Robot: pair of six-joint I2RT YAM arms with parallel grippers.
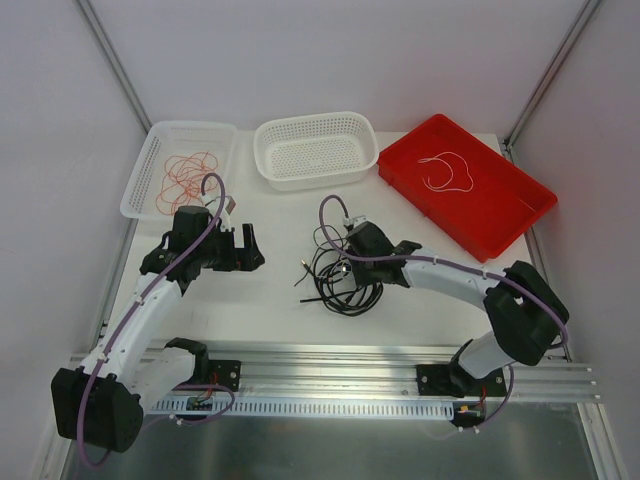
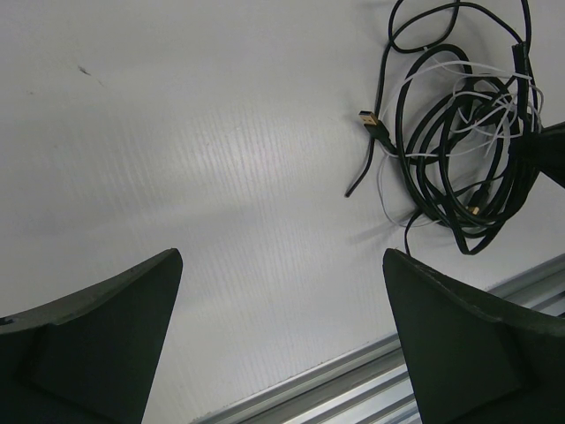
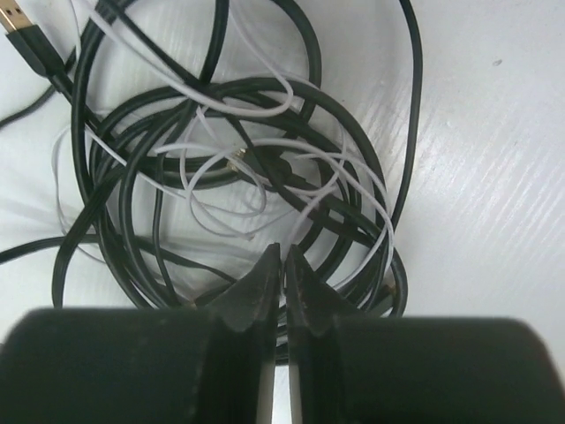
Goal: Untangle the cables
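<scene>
At the near table edge, two arm bases bolted side by side. Just beyond, left gripper hovering over bare white table, jaws spread wide, holding nothing; probably parked beside the pile to take a freed strand. Mid-table, tangle of thin black cords and thin white wire, one heap, flat on the surface. Black loops too dense to count, at least one white wire threaded through, one gold-tipped black plug poking out toward the left arm. Right gripper down on the heap from its right side, fingertips almost together; cannot tell whether a strand is pinched. Far side, three containers, presumably one per colour: white perforated basket with red-orange wires, loops uncountable; second white perforated basket; red plastic tray with one white wire loop.
</scene>
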